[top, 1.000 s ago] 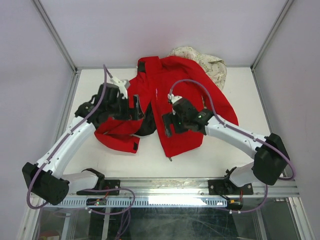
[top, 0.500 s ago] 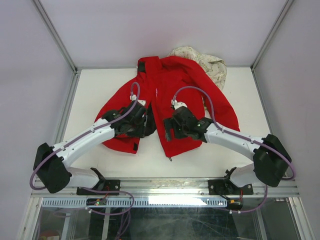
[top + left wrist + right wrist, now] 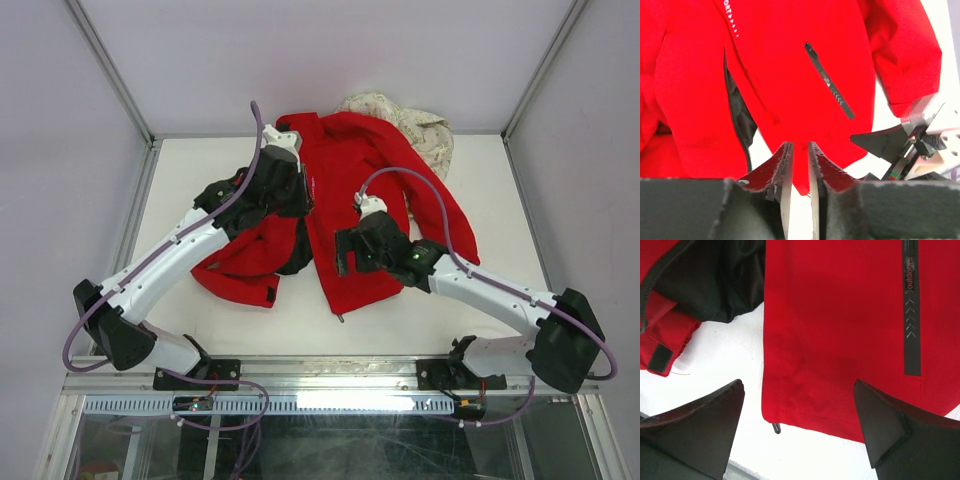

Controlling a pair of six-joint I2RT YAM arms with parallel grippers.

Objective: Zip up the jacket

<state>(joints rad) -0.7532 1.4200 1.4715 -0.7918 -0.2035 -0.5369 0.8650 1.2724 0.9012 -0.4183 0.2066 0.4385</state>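
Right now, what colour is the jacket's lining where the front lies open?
Black. The lining shows best in the right wrist view, beside the red jacket front.

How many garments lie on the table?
2. The red jacket lies spread in the middle; the cream floral garment is bunched behind its far-right shoulder. Others may hide underneath.

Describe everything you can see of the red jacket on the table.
The jacket is bright red, smooth shell-like fabric, lying front up and unzipped on the white table, collar far, hem toward the arms. One front panel is folded open, baring black lining. A dark pocket zipper, small white chest lettering and a black cuff tab show. Its far shoulder lies against a cream garment.
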